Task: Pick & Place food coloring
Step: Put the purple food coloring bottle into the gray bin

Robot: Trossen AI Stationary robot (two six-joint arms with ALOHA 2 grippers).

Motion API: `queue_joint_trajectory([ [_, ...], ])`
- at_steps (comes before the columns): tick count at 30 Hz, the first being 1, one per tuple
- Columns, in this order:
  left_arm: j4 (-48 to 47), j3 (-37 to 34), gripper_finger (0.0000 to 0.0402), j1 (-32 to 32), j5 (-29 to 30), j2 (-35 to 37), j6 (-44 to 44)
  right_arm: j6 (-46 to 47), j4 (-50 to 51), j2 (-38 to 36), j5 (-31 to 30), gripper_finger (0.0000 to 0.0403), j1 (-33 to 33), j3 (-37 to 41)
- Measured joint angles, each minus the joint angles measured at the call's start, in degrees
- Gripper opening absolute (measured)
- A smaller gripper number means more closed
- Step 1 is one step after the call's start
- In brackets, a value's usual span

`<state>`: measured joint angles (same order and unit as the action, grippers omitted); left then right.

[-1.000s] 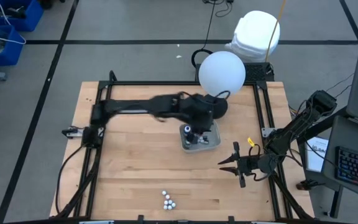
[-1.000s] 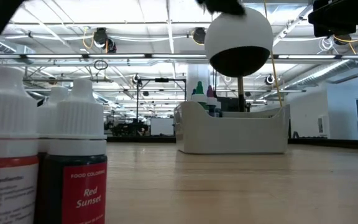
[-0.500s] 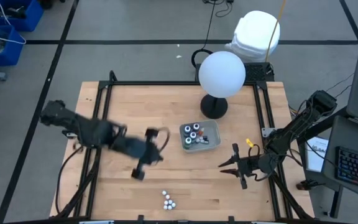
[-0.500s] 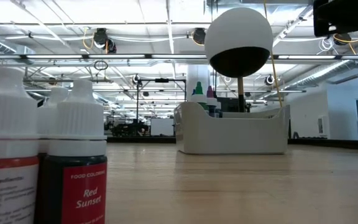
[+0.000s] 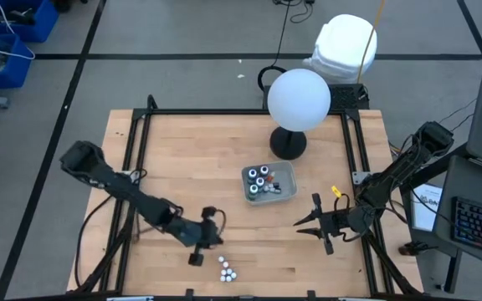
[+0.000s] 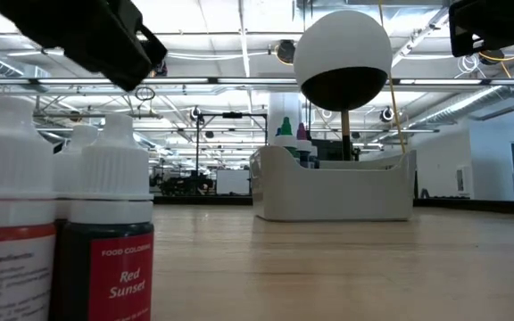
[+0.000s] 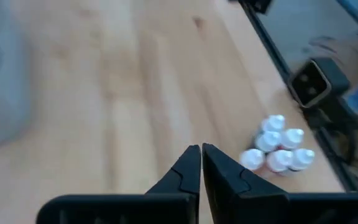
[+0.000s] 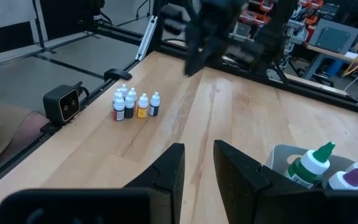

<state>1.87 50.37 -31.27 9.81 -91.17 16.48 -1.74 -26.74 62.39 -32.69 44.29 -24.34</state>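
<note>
L gripper (image 5: 196, 257) is pinched shut w/ nothing between its fingers (image 7: 188, 167), hanging over the front part of the wooden table (image 5: 174, 163), just beside & to the left of the loose cluster of food coloring bottles (image 5: 227, 269) near the front edge. In the L wrist view those bottles (image 7: 277, 149) show as six white caps bunched together, close to the fingertips but apart from them. L arm (image 5: 124, 191) stretches in from the table's left-rear side. Low view: part of the dark arm sits above the bottles (image 6: 105, 223); the nearest label reads "Red Sunset". R gripper (image 5: 318, 222) waits over the right side of the table, jaws slightly parted w/ a narrow gap, holding nothing. R wrist view looks across at the bottle group (image 8: 134, 104) by the small black camera (image 8: 63, 104). Clear grey tray (image 5: 284, 190) sits mid-table, well apart from the loose group, w/ several more bottles (image 5: 260, 179) inside; some w/ green & purple tops (image 8: 308, 167) show in the R wrist view. White globe lamp (image 5: 299, 99) stands behind the tray
</note>
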Motion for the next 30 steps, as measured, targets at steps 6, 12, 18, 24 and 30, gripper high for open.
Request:
queue_joint_trajectory([
  [6,-2.4,6.6,0.0089,-0.5,-6.4,-9.7,0.3,-0.1,0.1,0.0,0.0,0.0077,0.0,0.0],
  [12,-10.1,10.1,0.0191,-0.4,-8.3,-12.4,-0.5,1.2,0.9,0.0,0.0,0.0077,0.0,0.0],
  [18,-10.1,10.2,0.0248,-0.2,-11.5,-12.0,-1.2,1.6,2.1,0.0,0.0,0.0077,0.0,0.0],
  [24,-10.3,10.2,0.0261,0.5,-12.8,-12.1,-1.5,2.4,2.3,0.0,0.0,0.0077,0.0,0.0],
  [30,-10.4,10.2,0.0238,0.5,-13.2,-13.2,-2.7,2.4,2.3,0.0,0.0,0.0077,0.0,0.0],
])
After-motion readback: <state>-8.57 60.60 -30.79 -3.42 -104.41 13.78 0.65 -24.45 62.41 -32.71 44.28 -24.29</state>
